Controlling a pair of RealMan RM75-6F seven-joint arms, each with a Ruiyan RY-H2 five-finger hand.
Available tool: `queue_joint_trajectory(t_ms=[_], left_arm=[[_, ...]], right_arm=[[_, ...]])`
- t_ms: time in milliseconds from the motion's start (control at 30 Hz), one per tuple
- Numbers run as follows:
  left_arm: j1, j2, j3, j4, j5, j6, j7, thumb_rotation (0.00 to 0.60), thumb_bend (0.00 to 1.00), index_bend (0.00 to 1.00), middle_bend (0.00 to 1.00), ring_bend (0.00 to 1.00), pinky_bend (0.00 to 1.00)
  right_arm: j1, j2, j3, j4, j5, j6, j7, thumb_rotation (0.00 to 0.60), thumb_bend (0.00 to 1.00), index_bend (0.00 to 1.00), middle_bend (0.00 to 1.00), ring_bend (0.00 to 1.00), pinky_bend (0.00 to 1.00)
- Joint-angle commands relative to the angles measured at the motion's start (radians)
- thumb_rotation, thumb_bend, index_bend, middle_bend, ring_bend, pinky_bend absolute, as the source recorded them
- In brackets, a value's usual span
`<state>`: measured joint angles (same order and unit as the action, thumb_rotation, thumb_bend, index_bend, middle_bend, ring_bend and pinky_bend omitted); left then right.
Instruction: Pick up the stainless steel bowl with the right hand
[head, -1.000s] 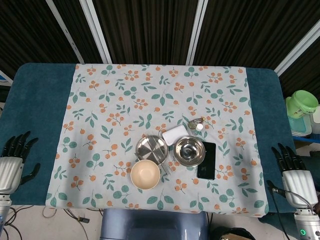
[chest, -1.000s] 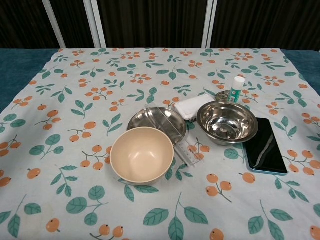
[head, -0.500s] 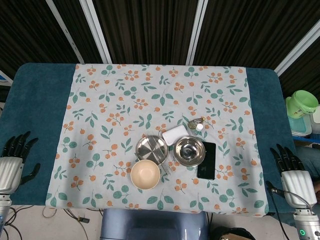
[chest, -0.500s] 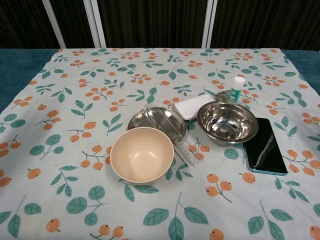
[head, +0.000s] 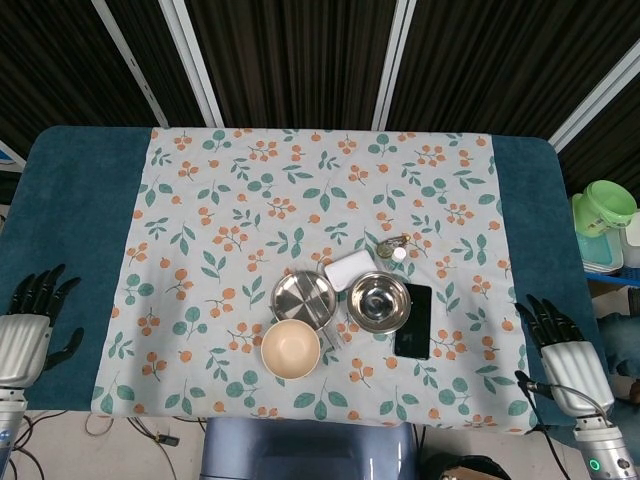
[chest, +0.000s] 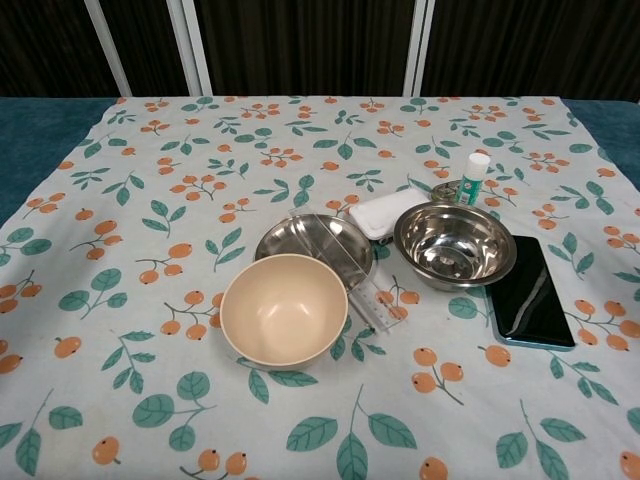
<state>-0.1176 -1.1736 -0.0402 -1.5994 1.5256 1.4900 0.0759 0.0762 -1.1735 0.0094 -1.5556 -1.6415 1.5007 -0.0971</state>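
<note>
Clearly the round stainless steel bowl (head: 379, 301) sits mid-tabletop beside the black phone (head: 413, 320), up-left of the right hand (head: 560, 350), which hovers empty, fingers spread, nearer than the left hand (head: 28, 325).

The stainless steel bowl (chest: 455, 244) is hemmed in on the tabletop (head: 85, 200): a black phone (chest: 528, 292) lies just beside its right rim, a white pad (chest: 385, 214) and a small capped bottle (chest: 475, 177) crowd its far side, and a steel dish (chest: 313, 245) sits to its left. The near side stays open. Bare floral cloth (head: 480, 330) separates the phone from the right hand (head: 568, 355), fingers spread at the tabletop edge.
</note>
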Motion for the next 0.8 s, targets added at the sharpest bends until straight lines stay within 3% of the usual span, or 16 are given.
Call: queue_joint_trajectory(t_ms=[33, 300, 800], left_arm=[[0.000, 0.001, -0.002, -0.001, -0.002, 0.000, -0.001, 0.600, 0.35, 0.12, 0.00, 0.00, 0.00], [0.001, 0.006, -0.002, -0.004, -0.007, -0.002, -0.009, 0.600, 0.35, 0.12, 0.00, 0.00, 0.00], [0.001, 0.010, -0.004, -0.012, -0.018, -0.009, -0.011, 0.600, 0.35, 0.12, 0.00, 0.00, 0.00]], right_arm=[[0.045, 0.015, -0.009, -0.041, -0.016, -0.071, 0.001, 0.600, 0.19, 0.12, 0.02, 0.03, 0.20], [0.149, -0.028, 0.014, -0.090, 0.044, -0.253, -0.038, 0.600, 0.27, 0.18, 0.02, 0.03, 0.20], [0.222, -0.255, 0.039, -0.006, 0.095, -0.316, -0.204, 0.600, 0.32, 0.29, 0.02, 0.03, 0.20]])
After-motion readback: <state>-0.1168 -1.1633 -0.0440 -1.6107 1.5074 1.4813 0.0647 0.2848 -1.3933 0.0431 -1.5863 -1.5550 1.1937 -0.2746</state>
